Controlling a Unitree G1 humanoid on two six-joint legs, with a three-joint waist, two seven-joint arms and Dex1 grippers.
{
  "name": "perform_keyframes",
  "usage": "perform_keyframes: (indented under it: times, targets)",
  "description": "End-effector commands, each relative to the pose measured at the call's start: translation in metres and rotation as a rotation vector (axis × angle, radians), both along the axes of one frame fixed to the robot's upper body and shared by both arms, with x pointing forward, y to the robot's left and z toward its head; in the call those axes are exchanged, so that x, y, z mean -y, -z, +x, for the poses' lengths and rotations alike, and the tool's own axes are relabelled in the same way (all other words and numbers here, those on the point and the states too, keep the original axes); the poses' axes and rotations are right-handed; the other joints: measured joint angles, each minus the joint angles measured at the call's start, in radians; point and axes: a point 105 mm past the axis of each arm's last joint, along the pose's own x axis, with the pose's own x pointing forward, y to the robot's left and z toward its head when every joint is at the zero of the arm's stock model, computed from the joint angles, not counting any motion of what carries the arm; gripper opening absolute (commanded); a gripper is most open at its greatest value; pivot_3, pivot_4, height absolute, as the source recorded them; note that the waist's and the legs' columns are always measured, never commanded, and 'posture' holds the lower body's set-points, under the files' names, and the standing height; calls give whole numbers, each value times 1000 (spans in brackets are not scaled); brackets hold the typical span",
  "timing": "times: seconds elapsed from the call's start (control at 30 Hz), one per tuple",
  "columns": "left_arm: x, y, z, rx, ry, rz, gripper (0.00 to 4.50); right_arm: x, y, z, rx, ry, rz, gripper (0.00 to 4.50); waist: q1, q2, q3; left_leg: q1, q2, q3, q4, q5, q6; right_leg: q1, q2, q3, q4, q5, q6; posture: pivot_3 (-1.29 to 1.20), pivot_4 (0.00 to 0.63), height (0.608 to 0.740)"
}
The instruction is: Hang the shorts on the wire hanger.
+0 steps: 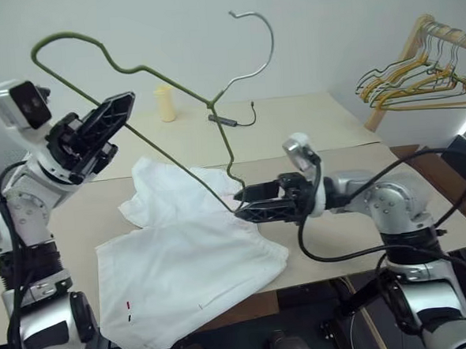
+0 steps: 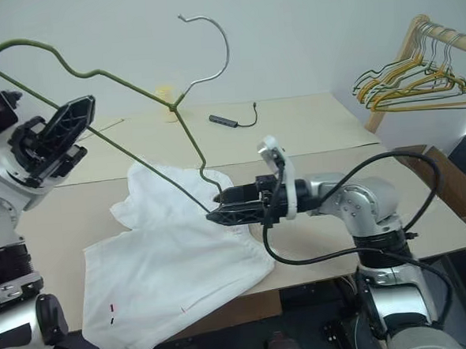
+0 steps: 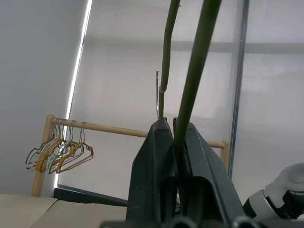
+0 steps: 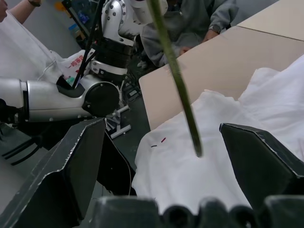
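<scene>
1. While the wire hanger [image 1: 143, 69] hangs tilted in the air above the shorts [image 1: 187, 260], its hook points up and away, its long axis sloping from upper left down toward the cloth.
2. Left gripper [image 1: 110, 111] clamps one wire arm; right gripper [image 1: 251, 203] gapes wide beside the hanger's loose lower end — nothing held.
3. Step in hand, judged: threading not begun. Next, the right gripper must close on that free end — the shorts still lying flat on the table [image 1: 309, 130].

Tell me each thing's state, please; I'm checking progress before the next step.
Hanger: lifted off the table, tilted, clamped in the left gripper, bare.
Shorts: lying rumpled on the table, not on the hanger, one corner over the front edge.
Left gripper: shut on the hanger's wire.
Right gripper: open, just above the shorts, wire end between its fingers.
Spare hangers: hanging bunched on the wooden rail.
</scene>
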Motion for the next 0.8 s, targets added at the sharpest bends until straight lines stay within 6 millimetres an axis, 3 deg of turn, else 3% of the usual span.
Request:
perform_keyframes:
  times: [0.03, 0.2, 0.27, 0.4, 0.67, 0.8]
  targets:
    - [5, -10, -6, 60, 12, 0, 0, -6, -11, -3, 22, -24, 19, 4486, 0, 0, 0, 0, 0, 0, 0, 0, 0, 0, 0, 0, 0, 0, 0, -26, 0, 740]
    - [7, -10, -4, 60, 17, 7, 0, -8, -9, -6, 27, -31, 11, 4486, 1, 0, 0, 0, 0, 0, 0, 0, 0, 0, 0, 0, 0, 0, 0, -29, 0, 740]
    - [7, -9, -3, 58, 11, 11, 0, -8, -8, -4, 23, -17, 15, 4124, 0, 0, 0, 0, 0, 0, 0, 0, 0, 0, 0, 0, 0, 0, 0, -32, 0, 740]
    - [5, -8, -1, 52, 6, 10, 0, -6, -6, -1, 19, 7, 11, 2914, 0, 0, 0, 0, 0, 0, 0, 0, 0, 0, 0, 0, 0, 0, 0, -38, 0, 740]
    - [6, -4, 2, 35, 20, -6, 0, -10, -2, -3, 43, 15, -3, 35, -1, 0, 0, 0, 0, 0, 0, 0, 0, 0, 0, 0, 0, 0, 0, -44, 0, 740]
    - [5, -1, 4, 30, 2, -9, 0, -12, 2, -4, 49, 21, -18, 10, -1, 0, 0, 0, 0, -1, 0, 0, 0, 0, 0, 0, 0, 0, 0, -41, 0, 740]
